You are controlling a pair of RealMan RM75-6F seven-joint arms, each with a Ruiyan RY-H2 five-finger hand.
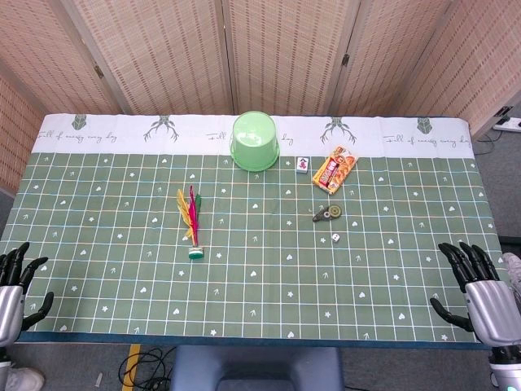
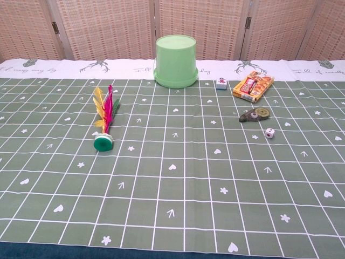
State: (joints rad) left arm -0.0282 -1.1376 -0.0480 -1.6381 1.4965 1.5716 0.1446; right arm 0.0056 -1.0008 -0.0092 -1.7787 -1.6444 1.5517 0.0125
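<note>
Your left robot hand (image 1: pixel 15 281) and right robot hand (image 1: pixel 480 293) hung released at the worktop's (image 1: pixel 244 301) six-o'clock edge, nothing started. The die (image 1: pixel 334 238), seemingly nearest, needed a reach toward ten o'clock.

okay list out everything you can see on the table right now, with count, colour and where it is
bucket: one, light green, upside down, far middle
shuttlecock: one, yellow, red and green feathers, green base, left of centre
snack packet: one, orange and red, far right of bucket
tile: one, small, white, between bucket and packet
tape dispenser: one, dark olive, right of centre
die: one, white, just nearer than dispenser
tablecloth: one, green grid
left hand: one, black and silver, near left edge, open
right hand: one, black and silver, near right edge, open
</note>
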